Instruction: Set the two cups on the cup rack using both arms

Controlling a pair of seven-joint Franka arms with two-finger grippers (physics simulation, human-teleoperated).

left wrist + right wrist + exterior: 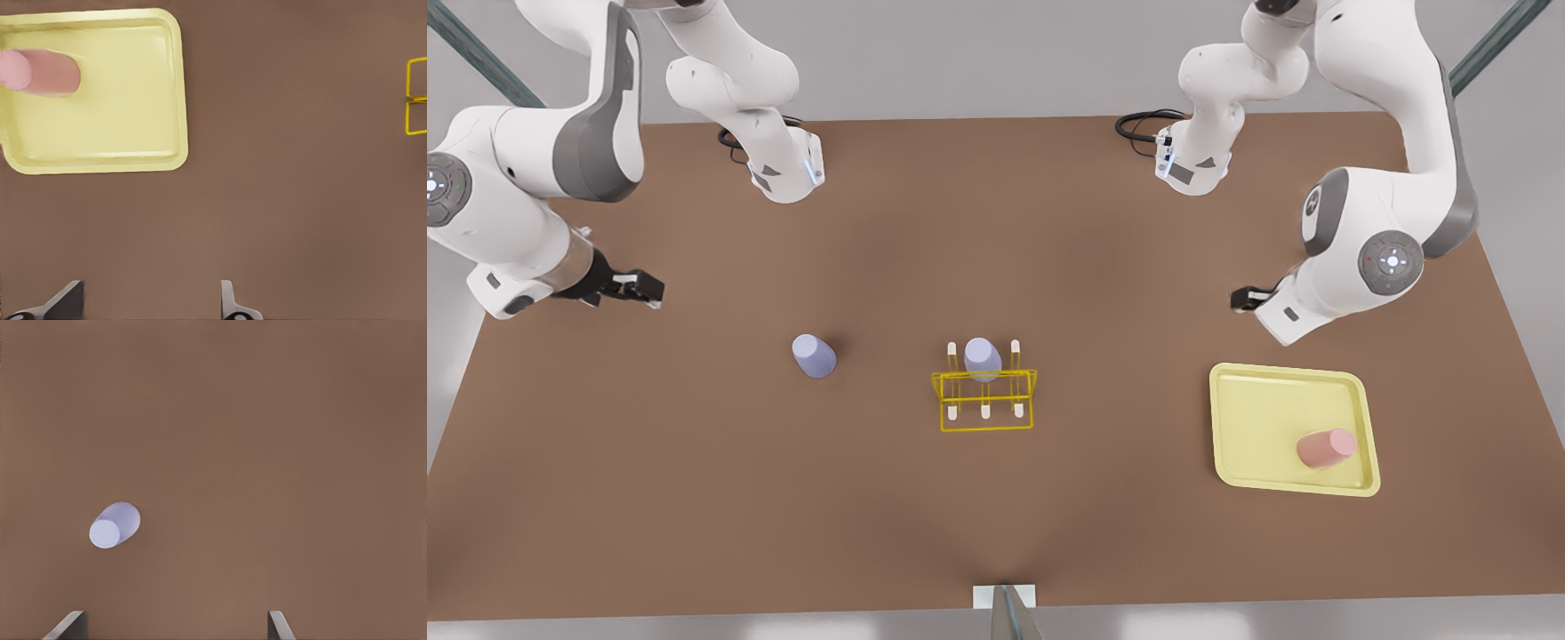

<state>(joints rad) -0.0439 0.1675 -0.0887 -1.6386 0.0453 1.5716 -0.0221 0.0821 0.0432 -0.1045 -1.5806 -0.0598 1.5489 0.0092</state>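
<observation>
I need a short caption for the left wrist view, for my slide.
Open left pincer hovers over the table beside a yellow tray holding a pink cup; rack at the edge.

Left wrist view: pink cup (40,72) cut by the frame edge, far side of the tray (133,150) from the jaws; cup rack (417,97) shows as a sliver of yellow wire at the opposite edge; left gripper (150,303) fingertips alone visible. Right wrist view: right gripper (177,627) likewise tips only. Front view: left gripper mostly hidden behind its own wrist (1316,307).
</observation>
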